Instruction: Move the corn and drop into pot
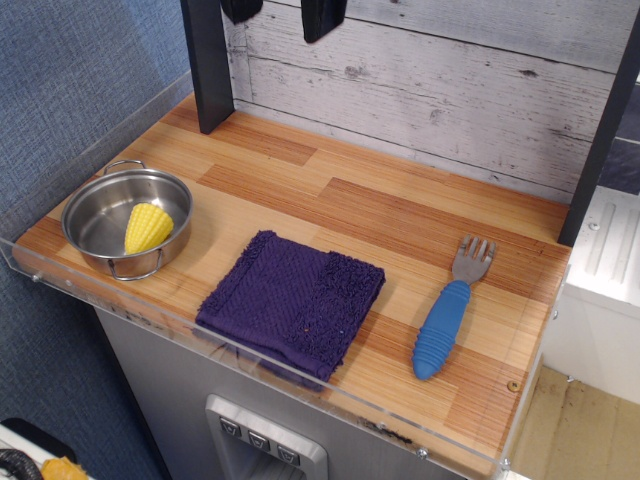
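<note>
- The gripper (283,15) is cut off by the top edge to the right of the pot (100,195); only two dark fingertips show, spread apart.
- The corn's (147,228) lower end is hidden behind the pot's near wall.
- A yellow object (62,469) below the pot is cropped by the bottom edge; unidentifiable.

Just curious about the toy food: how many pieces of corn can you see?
1, maybe 2: the corn lies inside the pot. Something yellow at the bottom-left edge might be another; too cropped to tell.

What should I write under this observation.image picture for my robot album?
Yellow corn lies inside the shiny pot, while the open gripper hangs high above the table.
</note>
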You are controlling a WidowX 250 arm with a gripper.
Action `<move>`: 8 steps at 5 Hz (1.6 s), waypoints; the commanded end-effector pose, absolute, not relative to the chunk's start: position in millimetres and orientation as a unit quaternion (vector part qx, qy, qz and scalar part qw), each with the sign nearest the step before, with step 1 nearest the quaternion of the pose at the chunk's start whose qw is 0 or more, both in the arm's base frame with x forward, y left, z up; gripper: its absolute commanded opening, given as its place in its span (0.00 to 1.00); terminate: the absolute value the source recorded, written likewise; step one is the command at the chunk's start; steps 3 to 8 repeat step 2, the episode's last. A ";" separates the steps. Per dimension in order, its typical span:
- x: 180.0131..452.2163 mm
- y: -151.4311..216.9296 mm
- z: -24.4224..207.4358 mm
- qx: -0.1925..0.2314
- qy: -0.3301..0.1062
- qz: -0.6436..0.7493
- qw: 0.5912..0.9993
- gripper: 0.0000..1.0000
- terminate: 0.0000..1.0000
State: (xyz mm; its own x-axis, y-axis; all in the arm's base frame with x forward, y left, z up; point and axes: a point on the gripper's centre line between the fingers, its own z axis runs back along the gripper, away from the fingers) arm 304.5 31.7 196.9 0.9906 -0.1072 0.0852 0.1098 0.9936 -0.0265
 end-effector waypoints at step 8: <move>289.8 41.7 220.9 -0.015 -0.065 -0.056 0.996 1.00 1.00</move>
